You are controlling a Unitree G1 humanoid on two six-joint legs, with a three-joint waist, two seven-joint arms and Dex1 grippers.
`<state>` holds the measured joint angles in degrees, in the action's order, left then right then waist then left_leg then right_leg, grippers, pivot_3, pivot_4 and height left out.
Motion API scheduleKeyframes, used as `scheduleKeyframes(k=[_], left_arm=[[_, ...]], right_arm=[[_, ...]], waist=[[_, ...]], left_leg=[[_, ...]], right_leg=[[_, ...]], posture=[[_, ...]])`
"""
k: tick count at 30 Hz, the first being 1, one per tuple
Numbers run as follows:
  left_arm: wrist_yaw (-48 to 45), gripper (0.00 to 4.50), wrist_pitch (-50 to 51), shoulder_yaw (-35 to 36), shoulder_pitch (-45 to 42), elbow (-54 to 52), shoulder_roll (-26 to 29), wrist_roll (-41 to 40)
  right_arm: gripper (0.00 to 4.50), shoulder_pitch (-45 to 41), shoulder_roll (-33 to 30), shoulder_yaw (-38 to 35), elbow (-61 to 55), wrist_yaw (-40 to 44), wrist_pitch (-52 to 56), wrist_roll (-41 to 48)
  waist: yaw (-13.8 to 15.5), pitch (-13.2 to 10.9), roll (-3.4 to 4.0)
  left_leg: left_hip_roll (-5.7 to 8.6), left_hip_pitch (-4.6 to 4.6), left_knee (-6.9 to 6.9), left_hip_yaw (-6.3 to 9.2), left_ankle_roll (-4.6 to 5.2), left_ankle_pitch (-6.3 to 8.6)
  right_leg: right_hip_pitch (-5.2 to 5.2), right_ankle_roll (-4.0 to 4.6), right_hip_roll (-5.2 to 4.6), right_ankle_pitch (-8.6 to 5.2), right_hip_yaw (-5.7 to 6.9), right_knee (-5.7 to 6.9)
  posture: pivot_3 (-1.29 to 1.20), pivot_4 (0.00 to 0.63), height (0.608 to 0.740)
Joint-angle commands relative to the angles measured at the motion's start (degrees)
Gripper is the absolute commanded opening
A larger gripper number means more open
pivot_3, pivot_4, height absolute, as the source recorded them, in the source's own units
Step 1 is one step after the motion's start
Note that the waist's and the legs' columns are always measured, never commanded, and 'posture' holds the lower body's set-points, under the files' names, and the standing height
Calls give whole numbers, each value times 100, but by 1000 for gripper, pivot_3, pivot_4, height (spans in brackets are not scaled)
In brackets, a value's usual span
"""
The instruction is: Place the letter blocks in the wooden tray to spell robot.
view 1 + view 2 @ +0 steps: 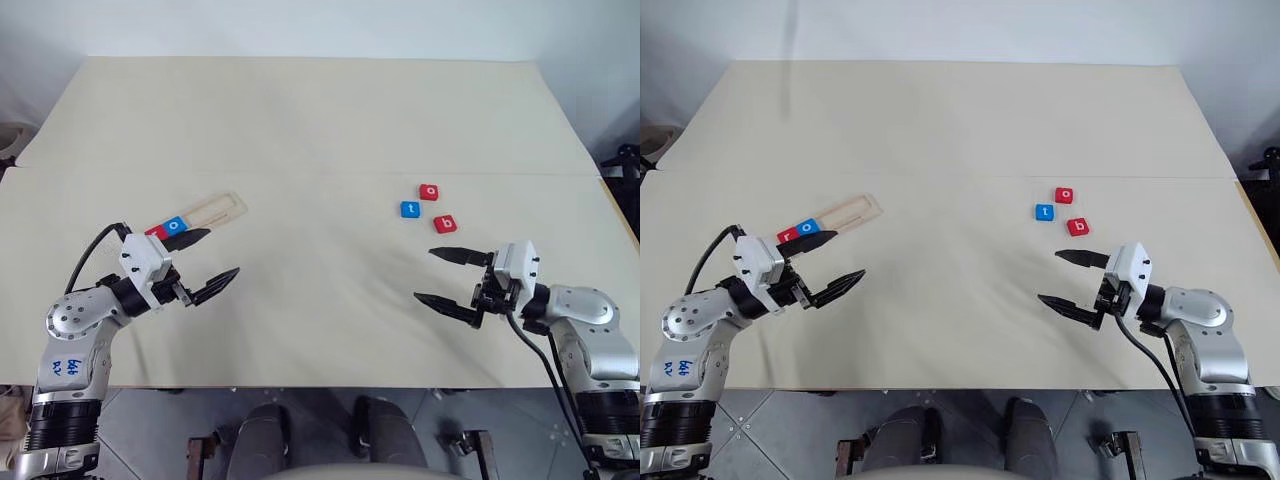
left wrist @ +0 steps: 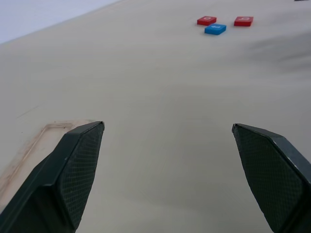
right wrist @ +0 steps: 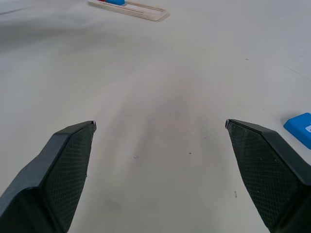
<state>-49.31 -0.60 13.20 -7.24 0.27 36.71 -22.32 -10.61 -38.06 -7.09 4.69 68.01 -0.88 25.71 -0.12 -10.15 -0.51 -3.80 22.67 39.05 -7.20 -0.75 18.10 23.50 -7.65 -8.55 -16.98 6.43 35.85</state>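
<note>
Both hands, the left hand (image 1: 212,258) and the right hand (image 1: 442,276), hung with fingers apart, holding nothing. Wooden tray (image 1: 218,208) at ten o'clock already held red r (image 1: 787,236) and blue o (image 1: 176,225). Red b (image 1: 446,224), red o (image 1: 429,192) and blue t (image 1: 410,209) waited at two o'clock on the table (image 1: 320,120), likely for the right hand.

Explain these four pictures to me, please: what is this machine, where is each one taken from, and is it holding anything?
It is a humanoid robot with two arms, each ending in a two-fingered gripper. The two wide pictures come from cameras in its head, looking down at a pale table. The two close pictures come from a camera on each wrist, looking out between that gripper's black fingers.

The left gripper and the right gripper both hover with jaws wide open, holding nothing.

On the table's left lies a wooden tray with a red tile and a blue o tile already in it. To the right lie three loose tiles: a red o, a blue t and a red b.
</note>
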Motion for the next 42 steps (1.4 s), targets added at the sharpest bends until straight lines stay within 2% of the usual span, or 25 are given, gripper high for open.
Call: scheduleKeyframes(k=[1,7,18,23,26,30,36,42], left_arm=[[151,4500,-12,202,48,-175,86,50],[388,4500,158,603,523,-559,-61,-297],[1985,4500,-96,2271,2247,-896,-1262,-408],[2032,4500,-116,2422,2375,-802,-1334,-486],[1794,4500,-30,2366,2070,-576,-1021,-578],[963,4500,118,2097,1464,94,-300,-649],[-504,4500,-156,1363,-20,2366,916,-194],[-1290,4500,-1131,645,-1647,4816,1481,540]], right_arm=[[4476,-49,58,-83,64,16,-209,0],[4476,-247,249,4,65,-14,-157,83],[4476,-1096,1404,776,-870,-541,388,229],[4476,-1096,1398,863,-1013,-493,477,241],[4476,-1088,1232,774,-922,-408,470,204],[4476,-1029,997,659,-868,-393,494,202],[4476,-916,694,496,-911,-438,577,209],[4476,-738,554,323,-1227,-682,749,251]], waist=[[0,0,0],[-17,0,0],[-123,2,-4],[-40,5,-9],[0,5,-9],[-3,8,-12],[-20,8,-12],[-58,7,-13]], left_leg=[[0,0,0,0,0,0],[-2,-1,-1,0,0,0],[-4,-13,-8,3,-2,2],[-3,-13,-3,3,1,8],[-3,-14,-3,1,1,9],[-3,-14,-2,1,1,8],[-4,-16,-9,-7,-3,9],[-4,-15,-15,-19,-5,8]], right_leg=[[0,0,0,0,0,0],[1,0,0,0,-1,1],[-4,4,0,-2,-5,5],[-7,4,-2,-2,-4,3],[-6,4,-2,-2,-4,3],[-5,8,-1,-4,0,6],[0,10,3,-5,1,7],[8,10,3,-5,1,5]], posture=[[0,150,740],[0,150,740],[0,150,740],[0,150,740],[0,150,740],[0,150,740],[0,150,740],[0,150,740]])
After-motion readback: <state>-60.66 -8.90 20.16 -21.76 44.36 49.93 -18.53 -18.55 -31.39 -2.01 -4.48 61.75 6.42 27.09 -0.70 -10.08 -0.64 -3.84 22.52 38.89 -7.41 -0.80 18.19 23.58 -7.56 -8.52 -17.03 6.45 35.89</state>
